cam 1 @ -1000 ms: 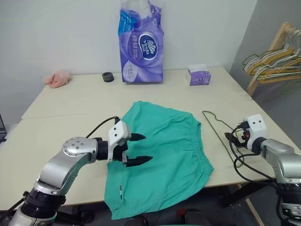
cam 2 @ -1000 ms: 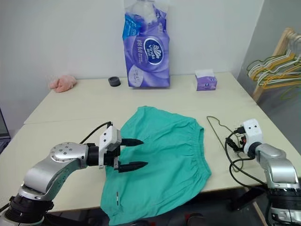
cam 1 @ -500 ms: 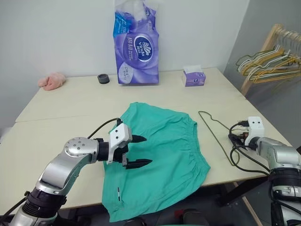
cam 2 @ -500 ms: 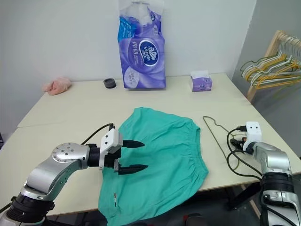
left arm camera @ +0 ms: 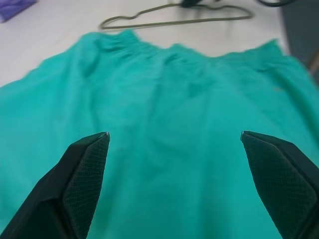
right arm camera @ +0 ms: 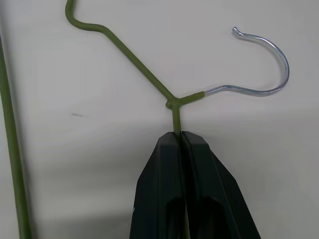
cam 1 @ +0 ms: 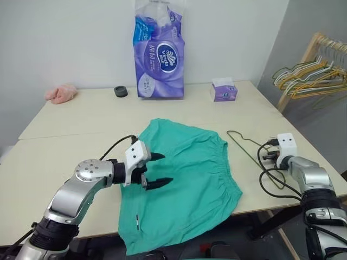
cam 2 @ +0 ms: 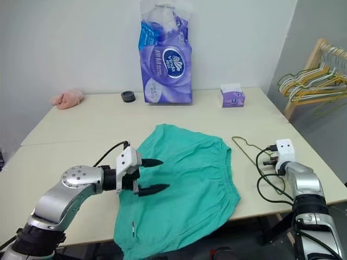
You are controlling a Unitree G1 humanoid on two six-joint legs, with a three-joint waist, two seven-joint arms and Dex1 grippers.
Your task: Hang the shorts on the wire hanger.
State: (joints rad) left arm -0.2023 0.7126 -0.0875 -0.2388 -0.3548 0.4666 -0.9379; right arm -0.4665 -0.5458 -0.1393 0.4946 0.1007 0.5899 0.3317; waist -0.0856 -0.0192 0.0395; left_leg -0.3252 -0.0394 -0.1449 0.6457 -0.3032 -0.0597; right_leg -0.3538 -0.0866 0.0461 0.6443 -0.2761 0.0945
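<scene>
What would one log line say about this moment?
right end effector: shut on wire hanger near its hook | left end effector: open above shorts | shorts: flat on table, not hung

Silver arms, black-fingered hands, black cables

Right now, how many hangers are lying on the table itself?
1: the wire hanger lies beside the shorts' waistband, with the right pincer shut on it near its hook. The other hangers hang on a rack.
</scene>
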